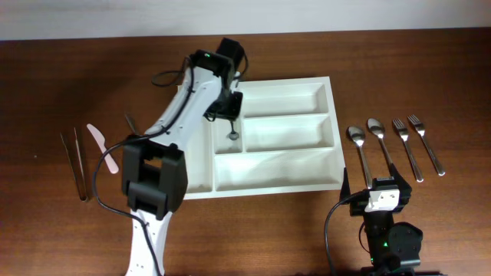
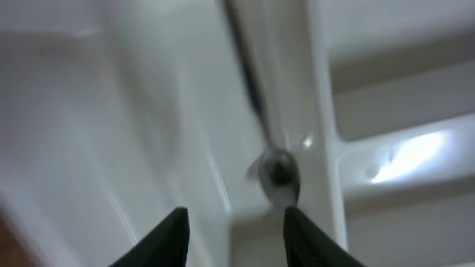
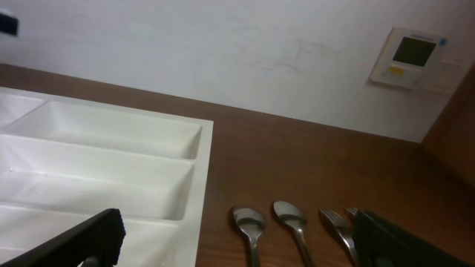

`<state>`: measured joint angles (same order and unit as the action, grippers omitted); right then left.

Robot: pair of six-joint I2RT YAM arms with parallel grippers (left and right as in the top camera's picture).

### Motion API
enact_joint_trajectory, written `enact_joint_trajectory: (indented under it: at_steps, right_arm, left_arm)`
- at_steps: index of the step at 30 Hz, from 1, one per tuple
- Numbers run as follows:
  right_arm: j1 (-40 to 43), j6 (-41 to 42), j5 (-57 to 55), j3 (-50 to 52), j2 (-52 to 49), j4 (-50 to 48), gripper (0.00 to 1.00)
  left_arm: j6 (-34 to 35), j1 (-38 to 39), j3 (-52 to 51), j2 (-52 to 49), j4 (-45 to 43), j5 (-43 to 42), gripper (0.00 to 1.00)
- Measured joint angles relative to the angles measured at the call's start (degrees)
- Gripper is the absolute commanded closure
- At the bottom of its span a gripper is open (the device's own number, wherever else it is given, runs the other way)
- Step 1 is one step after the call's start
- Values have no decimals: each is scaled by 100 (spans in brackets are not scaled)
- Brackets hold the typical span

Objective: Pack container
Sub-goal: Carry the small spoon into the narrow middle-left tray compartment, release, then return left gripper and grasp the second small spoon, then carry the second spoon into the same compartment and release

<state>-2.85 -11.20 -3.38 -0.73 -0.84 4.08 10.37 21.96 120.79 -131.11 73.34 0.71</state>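
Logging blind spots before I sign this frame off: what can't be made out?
Left wrist: motion blur; the spoon in the container shows no detail.
Overhead: the left arm hides much of the container's leftmost compartment.
Right wrist: forks cut off by the bottom edge.
Overhead: dark item beside the arm, too small to identify.

L arm stretched fwd, L gripper point(image 1: 231, 115) pointing down w/ fingers apart; R arm folded back, R gripper point(image 3: 239, 248) level, fingers wide.
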Motion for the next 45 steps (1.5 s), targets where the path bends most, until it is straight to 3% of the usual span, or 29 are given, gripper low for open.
enact_joint_trajectory:
  at_steps: [6,17,32,45]
  right_arm:
    - [0,0,0,0,0,-2,1]
    - [0,0,0,0,0,0,1]
    - [0,0,2,0,0,-2,1]
    - [0,0,0,0,0,-2,1]
  left_arm:
    - [0,-719,721,127,529,114,57]
    - [341,-2216,535,374,791,435,56]
    - [413,-2994,-1051,374,-422,437,56]
    - [125,-3051,-2354,374,-1707,11,61]
